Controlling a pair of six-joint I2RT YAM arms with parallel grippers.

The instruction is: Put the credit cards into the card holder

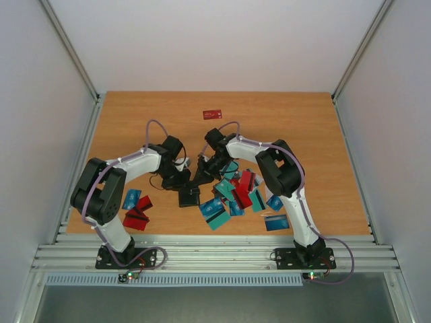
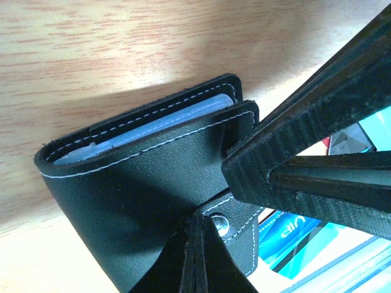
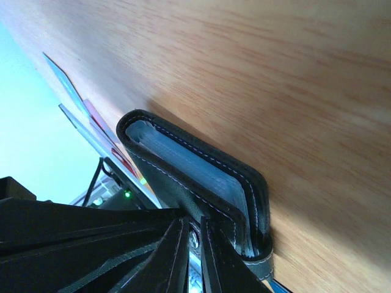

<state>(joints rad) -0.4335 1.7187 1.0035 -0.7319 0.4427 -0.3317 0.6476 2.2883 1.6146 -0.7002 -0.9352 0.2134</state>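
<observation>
The black card holder (image 1: 190, 196) sits near the table's middle, between both grippers. In the left wrist view the card holder (image 2: 140, 177) is folded, with clear sleeves showing in its open edge. My left gripper (image 2: 197, 244) is shut, its tips against the cover beside the metal snap (image 2: 220, 224). My right gripper (image 3: 197, 244) is closed on the card holder (image 3: 201, 183) at its snap end, with only a thin gap between the fingers. Its fingers (image 2: 317, 140) reach in from the right. Loose credit cards (image 1: 232, 194) in red, teal and blue lie just right of the holder.
A smaller group of red and blue cards (image 1: 136, 208) lies at the front left. One red card (image 1: 213, 114) lies alone toward the back. A blue card (image 2: 293, 235) shows under the holder's tab. White walls enclose the wooden table (image 1: 303, 128).
</observation>
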